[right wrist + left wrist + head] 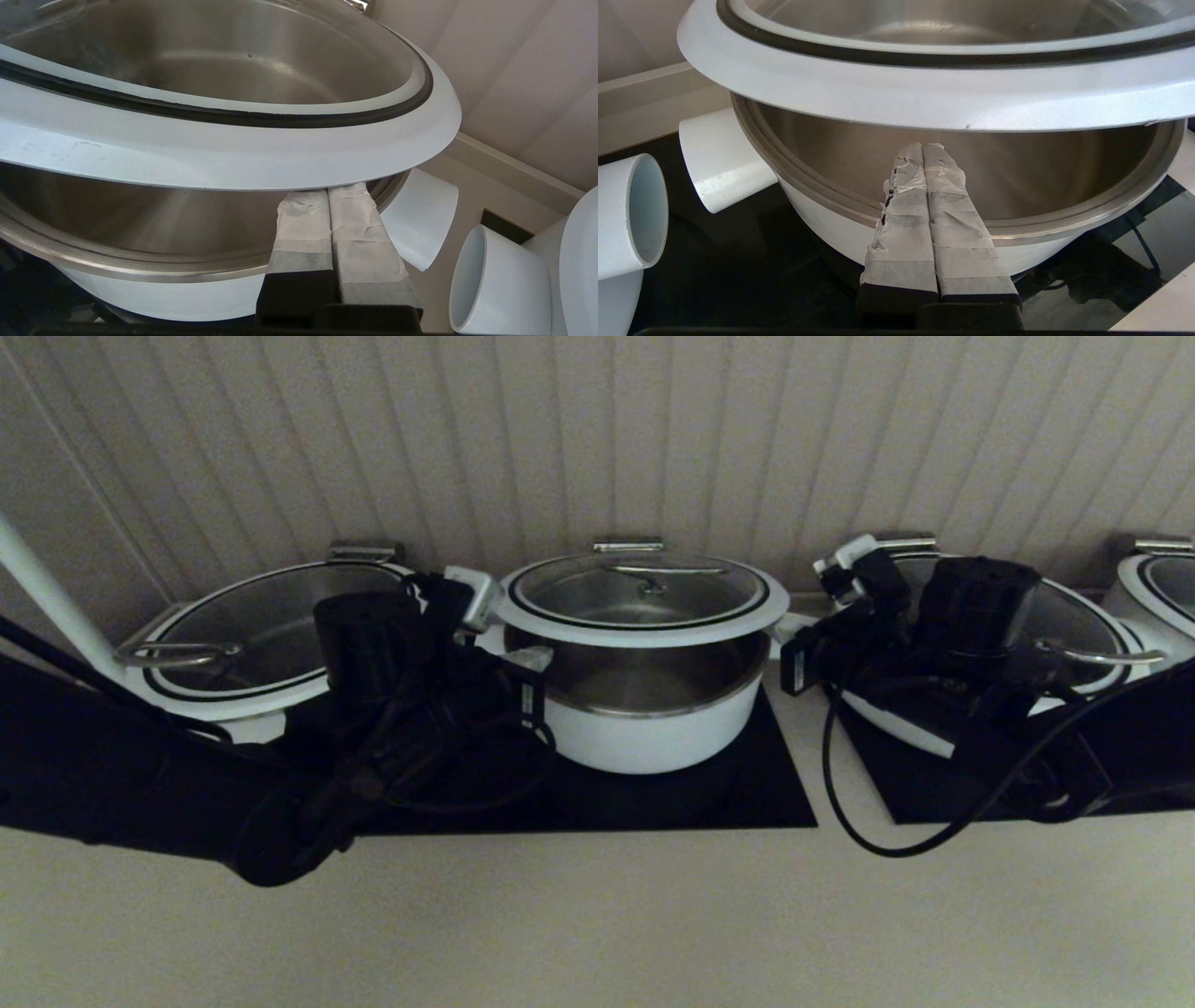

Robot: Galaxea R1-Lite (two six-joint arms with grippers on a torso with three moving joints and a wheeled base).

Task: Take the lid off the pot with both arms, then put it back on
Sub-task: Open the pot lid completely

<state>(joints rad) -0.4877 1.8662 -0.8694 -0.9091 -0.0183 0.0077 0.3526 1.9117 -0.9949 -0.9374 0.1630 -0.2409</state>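
The lid (642,590), glass with a broad white rim and a steel bar handle, is tilted up at the front, and the pot's steel inside shows in the gap. The left gripper (923,147) is shut, with its taped fingers under the lid's rim (896,95) on the pot's left side, above the pot's edge (817,219). The right gripper (327,194) is shut, with its fingertips under the lid's rim (210,161) on the right side, beside the pot's stub handle (420,219). Only the right fingertips reach the lid's rim.
Wider white pots with lids stand close on the left (252,644) and right (1074,616), and another at the far right (1162,583). All sit on black cooktops (747,793) against a ribbed wall. A black cable (840,803) loops down from the right arm.
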